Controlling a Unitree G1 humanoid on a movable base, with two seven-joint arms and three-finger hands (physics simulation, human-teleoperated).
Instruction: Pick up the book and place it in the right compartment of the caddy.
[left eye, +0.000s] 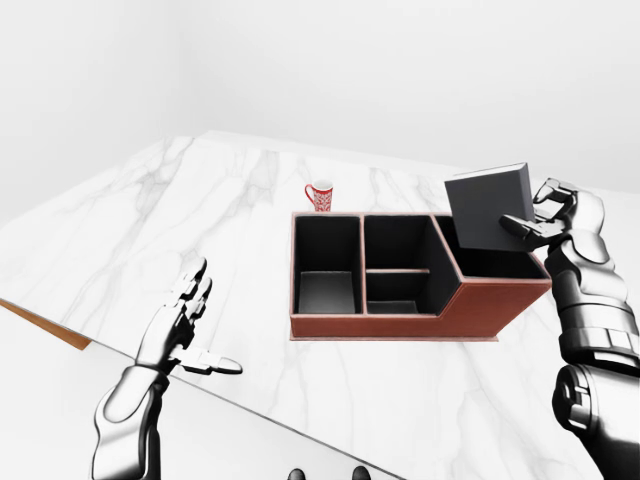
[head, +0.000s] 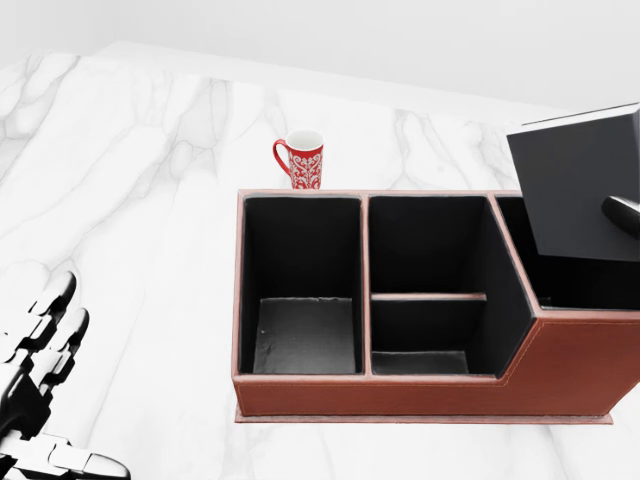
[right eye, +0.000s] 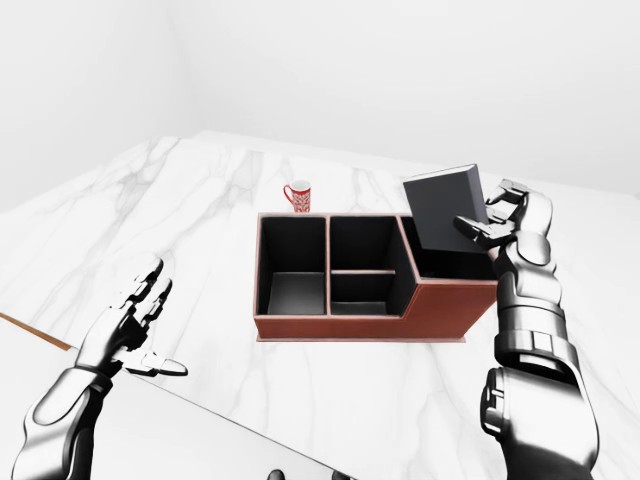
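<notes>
The book (left eye: 487, 207) is a dark grey slab held upright and tilted, its lower edge over the right compartment of the caddy (left eye: 400, 325). The caddy is brown leather with a black lining and has a left bay, a divided middle bay and a taller right bay. My right hand (left eye: 536, 216) is shut on the book's right side, with the thumb across its cover and the fingers behind it. In the head view the book (head: 580, 185) is cut off by the right edge. My left hand (left eye: 187, 328) hovers open low on the left, far from the caddy.
A red and white patterned mug (head: 303, 160) stands just beyond the caddy's left bay. The white marble table (left eye: 150, 230) ends in a diagonal edge close to my left hand, with a brown strip (left eye: 40, 325) under it.
</notes>
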